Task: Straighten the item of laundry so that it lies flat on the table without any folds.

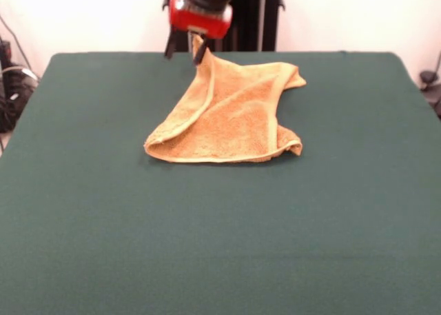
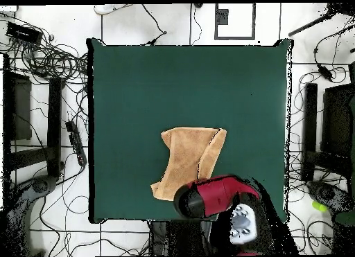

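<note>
Worktop (image 1: 83, 246): dark green cloth surface, extending outward from beneath the gripper on all sides.
Towel (image 1: 227, 115): orange-tan terry, spread below and forward of the gripper; one edge folded over, one corner raised to the gripper, remainder resting on the worktop.
Gripper (image 1: 198, 53): red-collared, at the worktop's robot side; fingers open, at the raised towel corner.

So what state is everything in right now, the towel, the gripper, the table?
towel: crumpled and folded over itself, one corner lifted off the table at the far side.
gripper: open at the towel's raised corner.
table: green cloth, the towel lying on its far half.
</note>
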You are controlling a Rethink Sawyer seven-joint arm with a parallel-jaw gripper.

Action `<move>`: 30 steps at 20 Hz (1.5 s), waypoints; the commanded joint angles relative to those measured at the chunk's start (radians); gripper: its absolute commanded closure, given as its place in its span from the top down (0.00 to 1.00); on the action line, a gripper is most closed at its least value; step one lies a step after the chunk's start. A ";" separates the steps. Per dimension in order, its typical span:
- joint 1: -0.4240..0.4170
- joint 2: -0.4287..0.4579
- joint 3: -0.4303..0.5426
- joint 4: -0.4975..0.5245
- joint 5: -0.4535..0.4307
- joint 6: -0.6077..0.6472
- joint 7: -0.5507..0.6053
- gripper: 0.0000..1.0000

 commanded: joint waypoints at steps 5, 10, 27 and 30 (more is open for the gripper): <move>0.220 0.359 -0.244 -0.295 0.086 -0.099 0.359 1.00; 0.123 0.253 -0.136 -0.232 0.233 -0.006 0.260 1.00; 0.113 0.072 -0.097 -0.125 0.326 0.146 0.108 1.00; 0.110 0.036 -0.080 -0.120 0.337 0.199 0.100 1.00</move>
